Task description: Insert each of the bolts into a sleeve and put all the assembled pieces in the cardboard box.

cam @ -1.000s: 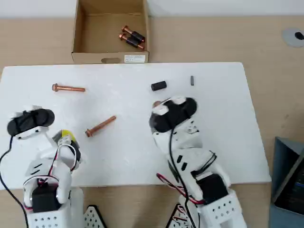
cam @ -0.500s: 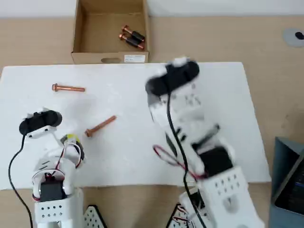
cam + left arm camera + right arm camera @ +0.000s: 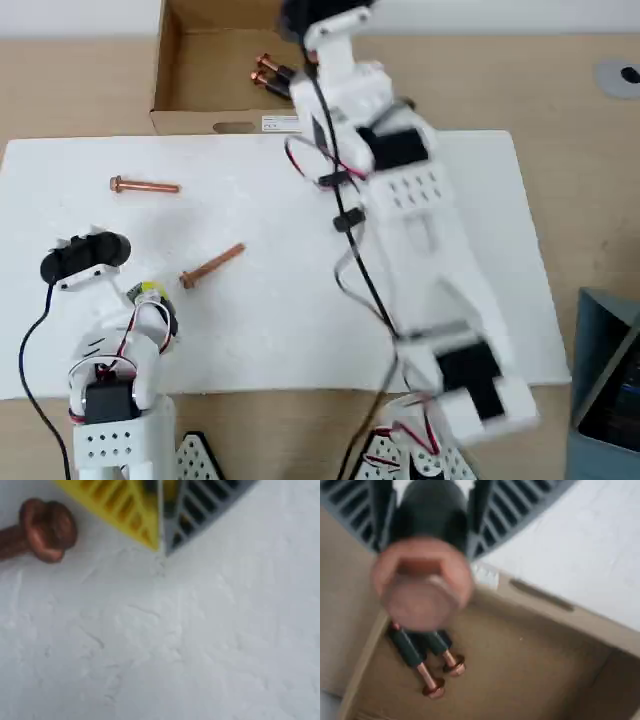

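High view: right arm [image 3: 400, 190] stretched far across the white mat [image 3: 480, 300], wrist above the cardboard box [image 3: 175, 110] at the far side of the table [image 3: 80, 80].

Right wrist view: right claw [image 3: 431, 527] pinching a black sleeve [image 3: 432, 502] with a copper bolt [image 3: 422, 582] seated in it. Long axis straight toward the lens, head nearest it, all held over the open box close to one wall. Below on the box floor, two assembled pieces [image 3: 427, 655] side by side and nearly parallel. From above, heads toward the box's middle, sleeves toward its right wall.

Out on the mat, two loose bolts, well apart. Far bolt [image 3: 145, 185] lying along the mat's width, head at the left end. Near bolt [image 3: 212, 266] on a slant, head at the lower left end, shank pointing up and to the right.

Left claw [image 3: 162, 542] pressed together, yellow finger against grey, gripping nothing, tips down at the mat just beside the near bolt's head.
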